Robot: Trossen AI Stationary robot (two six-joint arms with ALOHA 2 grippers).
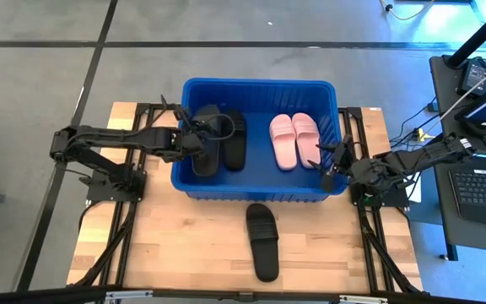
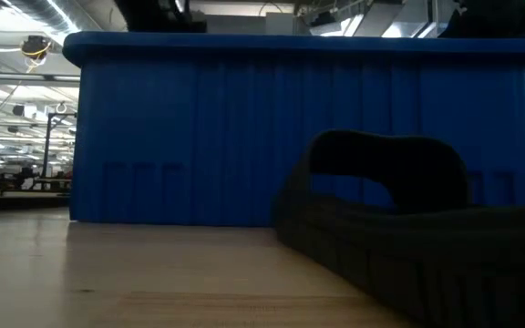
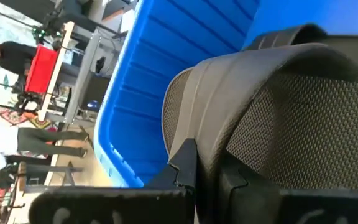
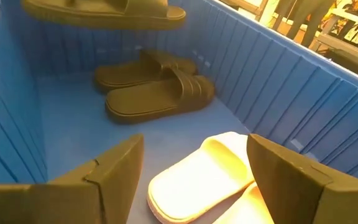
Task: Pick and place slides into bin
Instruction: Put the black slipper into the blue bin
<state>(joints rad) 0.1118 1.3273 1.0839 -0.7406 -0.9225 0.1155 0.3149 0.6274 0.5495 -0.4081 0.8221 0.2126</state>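
The blue bin (image 1: 184, 181) stands mid-table; the low view shows its near wall (image 2: 199, 137). My left gripper (image 1: 194, 142) is inside the bin's left part, shut on a black slide (image 1: 206, 152), which also shows in the right wrist view (image 4: 104, 12). Two more black slides (image 4: 154, 90) and a pink pair (image 1: 294, 139) lie soles down on the bin floor. Another black slide (image 1: 262, 241) lies on the table in front of the bin. My right gripper (image 4: 194, 149) is open and empty over the bin's near right corner (image 1: 327, 169), above the pink pair. My left gripper pinches the black slide's side edge (image 3: 197, 134) between its two fingers (image 3: 185, 165). It comes from the table's left, over the bin's left wall. The slide is lifted clear of the bin floor and sits roughly level above the two black slides lying there.
Bare wooden table top (image 1: 167, 245) lies to the left and right of the loose slide in front of the bin. Desks with a laptop (image 1: 483, 186) stand beyond the table's right edge. People and shelves show in the room beyond (image 3: 17, 62).
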